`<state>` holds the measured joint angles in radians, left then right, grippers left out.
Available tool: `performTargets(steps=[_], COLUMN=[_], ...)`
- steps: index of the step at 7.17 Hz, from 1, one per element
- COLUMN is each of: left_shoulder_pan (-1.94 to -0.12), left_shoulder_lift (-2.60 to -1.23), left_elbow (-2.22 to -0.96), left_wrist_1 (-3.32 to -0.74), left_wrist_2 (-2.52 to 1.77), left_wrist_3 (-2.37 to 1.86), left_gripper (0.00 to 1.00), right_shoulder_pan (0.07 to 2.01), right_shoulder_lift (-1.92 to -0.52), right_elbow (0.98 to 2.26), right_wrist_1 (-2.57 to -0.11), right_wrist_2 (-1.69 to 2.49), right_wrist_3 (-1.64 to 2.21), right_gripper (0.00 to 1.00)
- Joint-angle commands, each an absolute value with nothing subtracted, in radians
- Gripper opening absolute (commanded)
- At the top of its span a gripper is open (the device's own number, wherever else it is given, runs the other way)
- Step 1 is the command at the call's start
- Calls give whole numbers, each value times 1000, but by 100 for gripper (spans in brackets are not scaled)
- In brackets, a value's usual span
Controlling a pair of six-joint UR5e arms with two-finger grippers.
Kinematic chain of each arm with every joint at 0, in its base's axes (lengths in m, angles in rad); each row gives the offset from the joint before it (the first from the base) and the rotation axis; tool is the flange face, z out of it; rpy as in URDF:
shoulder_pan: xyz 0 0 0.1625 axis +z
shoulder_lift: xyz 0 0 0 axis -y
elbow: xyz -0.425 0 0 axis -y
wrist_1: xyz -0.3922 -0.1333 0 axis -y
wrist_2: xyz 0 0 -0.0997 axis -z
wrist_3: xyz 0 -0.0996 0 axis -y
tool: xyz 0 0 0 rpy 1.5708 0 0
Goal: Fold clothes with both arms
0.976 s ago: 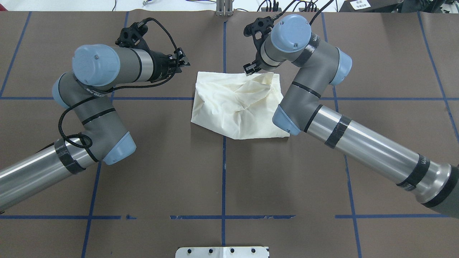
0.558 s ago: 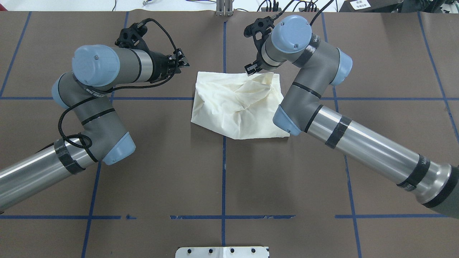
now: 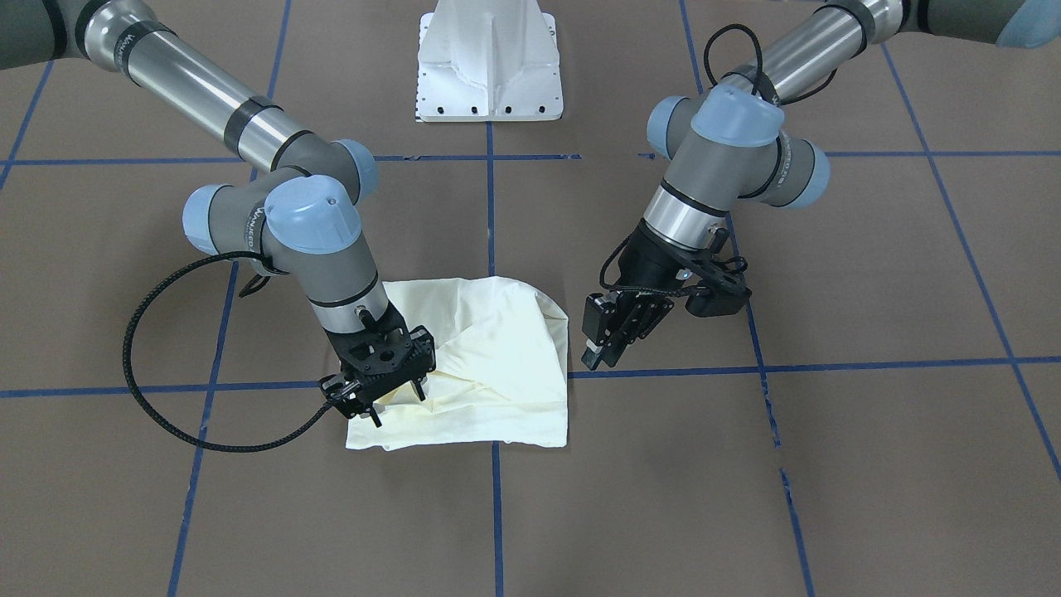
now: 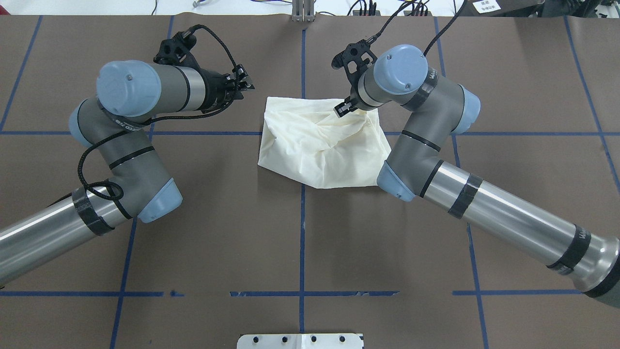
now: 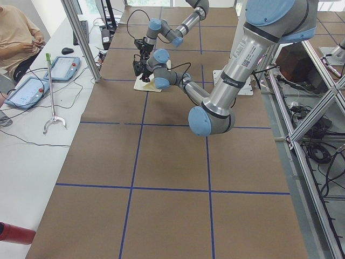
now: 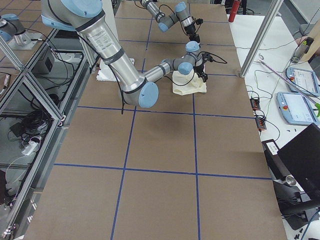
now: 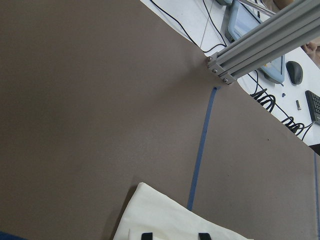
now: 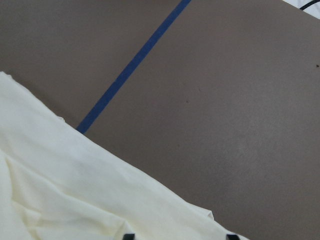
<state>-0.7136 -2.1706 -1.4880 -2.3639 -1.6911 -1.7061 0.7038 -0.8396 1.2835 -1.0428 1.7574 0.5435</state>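
The clothes are one cream shirt (image 4: 315,145), lying plain side up as a rumpled folded bundle at the table's middle, also visible from across the table (image 3: 497,348). My right gripper (image 4: 342,109) hovers open over the bundle's far right corner, its fingers spread just above the cloth (image 3: 394,402). In the right wrist view the shirt (image 8: 60,190) fills the lower left, with both fingertips at the bottom edge. My left gripper (image 4: 246,82) is open and empty, off the bundle's far left corner, apart from the cloth (image 3: 598,352). The left wrist view shows that shirt corner (image 7: 165,220).
Blue tape lines (image 4: 302,232) divide the brown table cover. The white pedestal base (image 3: 489,66) stands at the robot's edge. An aluminium frame post (image 7: 260,45) rises at the far edge. Side tables hold tablets (image 5: 29,89), and a person (image 5: 16,32) sits there.
My right gripper has moved from the shirt's far edge in over the cloth, toward the robot and a little right, with its elbow shifting right. The left arm has barely moved.
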Motion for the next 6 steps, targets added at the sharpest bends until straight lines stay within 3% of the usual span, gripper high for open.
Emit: performTargets(steps=[1, 6], left_shoulder_pan=[-712, -709], left_shoulder_lift=[-2169, -2169], left_elbow=[-1488, -1488], left_wrist_1=[-2365, -2365], left_wrist_2=[-1690, -1690], left_wrist_3=[-1726, -1741], left_gripper=[41, 42], right_shoulder_pan=[690, 715], right_shoulder_lift=[-859, -867], right_elbow=[1318, 1319], right_wrist_1=[-1028, -1025], right_wrist_2=[1764, 1785], right_wrist_3=[543, 522], right_gripper=[67, 63])
